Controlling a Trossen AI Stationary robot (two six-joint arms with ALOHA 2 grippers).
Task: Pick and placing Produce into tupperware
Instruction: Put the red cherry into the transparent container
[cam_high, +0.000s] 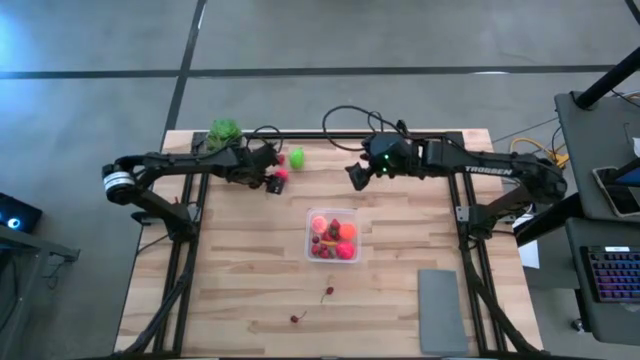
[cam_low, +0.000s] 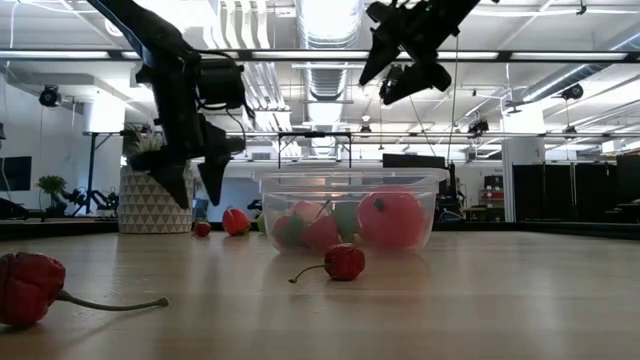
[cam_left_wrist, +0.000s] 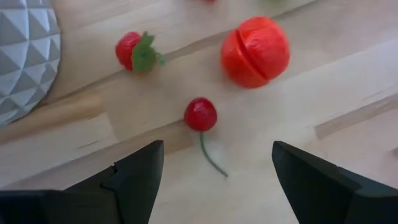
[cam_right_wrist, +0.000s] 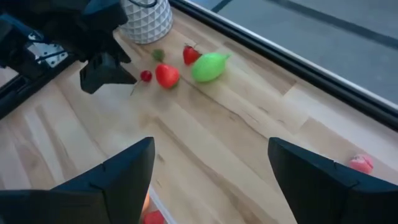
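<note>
Left gripper, fingers apart, hovers over a cherry upper left; right gripper, also apart, waits upper centre beyond tupperware.

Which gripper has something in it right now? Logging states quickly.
Left gripper: open, empty, above a cherry on the table.
Right gripper: open, empty, raised beyond the container.
</note>
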